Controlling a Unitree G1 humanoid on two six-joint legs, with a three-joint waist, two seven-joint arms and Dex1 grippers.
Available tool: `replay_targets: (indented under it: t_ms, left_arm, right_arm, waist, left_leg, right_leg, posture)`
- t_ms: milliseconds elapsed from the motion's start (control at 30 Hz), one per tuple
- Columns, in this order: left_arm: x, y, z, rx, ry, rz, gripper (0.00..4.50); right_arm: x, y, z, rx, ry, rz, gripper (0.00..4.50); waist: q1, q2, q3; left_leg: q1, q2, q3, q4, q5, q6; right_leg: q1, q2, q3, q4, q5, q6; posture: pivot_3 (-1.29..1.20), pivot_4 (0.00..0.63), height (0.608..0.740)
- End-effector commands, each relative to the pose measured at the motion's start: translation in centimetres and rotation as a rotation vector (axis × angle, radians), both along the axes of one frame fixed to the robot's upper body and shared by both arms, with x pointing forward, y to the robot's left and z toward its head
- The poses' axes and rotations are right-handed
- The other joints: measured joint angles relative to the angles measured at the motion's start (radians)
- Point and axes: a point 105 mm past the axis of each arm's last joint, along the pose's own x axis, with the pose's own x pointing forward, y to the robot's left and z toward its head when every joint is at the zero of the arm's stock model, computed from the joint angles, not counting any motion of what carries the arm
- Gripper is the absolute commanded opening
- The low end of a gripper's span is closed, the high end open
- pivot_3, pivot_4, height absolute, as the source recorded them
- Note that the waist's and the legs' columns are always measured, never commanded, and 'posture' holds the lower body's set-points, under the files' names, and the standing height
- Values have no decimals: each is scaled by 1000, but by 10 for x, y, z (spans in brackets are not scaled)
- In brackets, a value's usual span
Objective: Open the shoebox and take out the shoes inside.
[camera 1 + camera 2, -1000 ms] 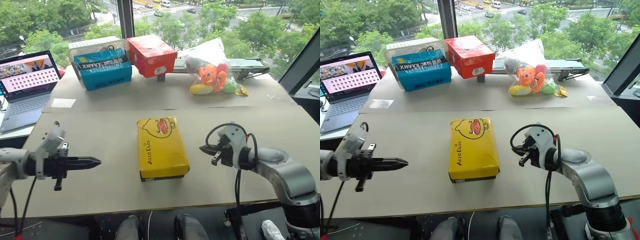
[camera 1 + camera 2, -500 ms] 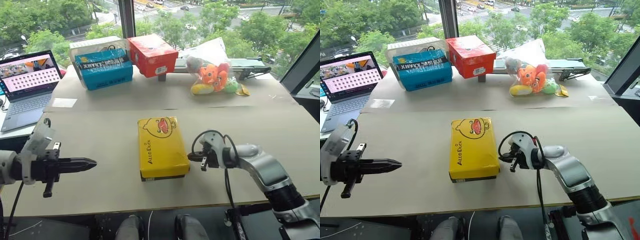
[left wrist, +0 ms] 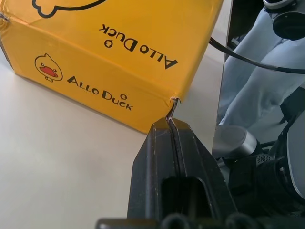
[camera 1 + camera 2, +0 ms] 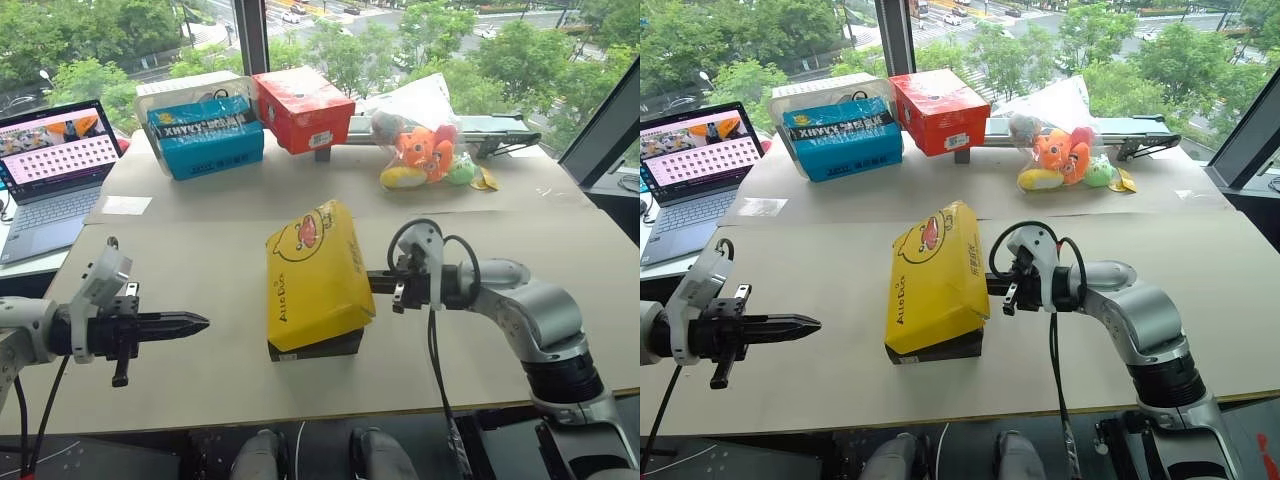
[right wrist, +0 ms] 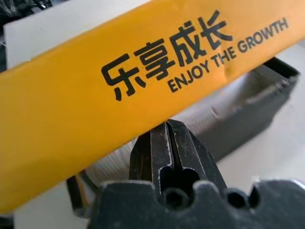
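The shoebox (image 4: 315, 275) lies in the middle of the table, its yellow duck-face lid tilted up along its right side over the black base (image 4: 318, 346). My right gripper (image 4: 372, 283) is shut, and its tips sit under the lid's raised right edge (image 5: 143, 76), above the base's wall (image 5: 248, 109). To the left of the box my left gripper (image 4: 200, 322) is shut on nothing and points at the box, with a gap between them. Its wrist view shows the closed fingertips (image 3: 172, 125) before the lid's near corner (image 3: 119, 57). The shoes are hidden inside the box.
An open laptop (image 4: 55, 170) sits at the far left. A blue box (image 4: 205, 135), a red box (image 4: 303, 108) and a bag of orange and yellow plush toys (image 4: 425, 150) line the back of the table (image 4: 200, 210).
My right gripper has swung left to the lid's right edge and risen, tipping that side of the lid up off the base. The left gripper has stayed put.
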Motion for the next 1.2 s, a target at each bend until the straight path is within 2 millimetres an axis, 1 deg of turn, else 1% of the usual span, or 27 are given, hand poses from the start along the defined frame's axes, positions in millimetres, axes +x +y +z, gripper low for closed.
replay_targets:
  t_ms: [33, 133, 200, 233, 300, 433, 600, 733, 833, 1000, 1067, 1100, 1200]
  left_arm:
    - [0, 1, 15, -1, -60, -7, 30]
    - [-2, 7, 22, 5, -72, 12, 30]
    - [-3, 12, 27, 1, -85, 36, 30]
    - [-3, 13, 29, -3, -89, 44, 30]
    - [-7, 16, 33, -17, -94, 61, 30]
    - [-13, 23, 37, -8, -110, 107, 30]
    - [-20, 44, 54, 16, -156, 206, 30]
    - [-26, 50, 61, 26, -173, 227, 30]
    - [-26, 54, 66, 25, -189, 242, 30]
    - [-27, 54, 69, 22, -196, 233, 30]
    - [-25, 52, 72, 8, -208, 226, 30]
    - [-24, 52, 73, 8, -211, 224, 30]
    - [-23, 53, 74, 12, -213, 218, 30]
  right_arm:
    - [-6, 16, 30, 49, -82, 60, 0]
    - [-5, 35, 44, 80, -110, 106, 0]
    - [-6, 51, 55, 106, -132, 147, 0]
    - [-6, 56, 59, 113, -138, 160, 0]
    - [-7, 72, 66, 122, -161, 200, 0]
    - [-8, 96, 72, 135, -179, 253, 0]
    - [2, 123, 72, 136, -182, 272, 0]
    - [4, 143, 56, 109, -161, 303, 0]
    - [6, 152, 41, 68, -149, 312, 0]
    - [8, 161, 18, 4, -128, 321, 0]
    - [10, 167, -12, -79, -102, 309, 0]
    - [10, 168, -22, -108, -93, 311, 0]
    - [13, 168, -46, -184, -79, 299, 0]
  waist:
    - [0, 0, 0]
    - [-3, 0, 0]
    - [-4, 0, 0]
    - [-5, 0, 0]
    - [-3, 1, 0]
    - [-4, 1, 0]
    - [-4, 1, 0]
    - [-7, 1, 1]
    - [-6, 1, 1]
    - [-7, 1, 1]
    - [-8, 1, 1]
    - [-9, 1, 0]
    - [-12, 1, 1]
  left_leg:
    - [0, 0, 0, 0, 0, 0]
    - [0, 0, 0, 0, 0, 0]
    - [0, 0, 0, 0, 0, 0]
    - [0, 1, 0, 0, 0, 0]
    - [0, 0, 0, 0, 0, 0]
    - [0, 0, 1, 0, 0, -1]
    - [0, 1, 2, 0, 1, -2]
    - [0, 1, 2, 0, 1, -2]
    - [0, 1, 3, 0, 2, -3]
    - [0, 1, 3, 0, 2, -4]
    - [0, 1, 3, -1, 2, -4]
    - [0, 1, 3, -1, 2, -5]
    - [0, 1, 3, -1, 2, -6]
  right_leg:
    - [0, 0, 0, 0, 0, 0]
    - [0, 0, 0, 0, 0, 0]
    - [0, 1, 0, 0, 0, 0]
    - [-1, 1, 0, 1, 0, -1]
    - [-1, 1, 0, 1, 0, -1]
    - [-1, 1, 0, 1, 1, -2]
    - [-1, 1, 0, 1, 2, -2]
    - [-1, 1, 0, 1, 2, -2]
    - [-2, 1, 0, 2, 3, -4]
    - [-2, 1, 0, 2, 3, -4]
    - [-2, 1, 0, 2, 3, -4]
    - [-2, 1, 0, 2, 3, -4]
    - [-3, 2, -1, 3, 3, -4]
  posture:
    - [0, 150, 739]
    - [0, 150, 739]
    - [0, 150, 739]
    - [0, 150, 739]
    - [0, 150, 739]
    - [0, 150, 739]
    - [0, 150, 739]
    - [0, 150, 739]
    - [0, 150, 739]
    - [0, 150, 739]
    - [0, 150, 739]
    - [0, 150, 739]
    - [0, 150, 739]
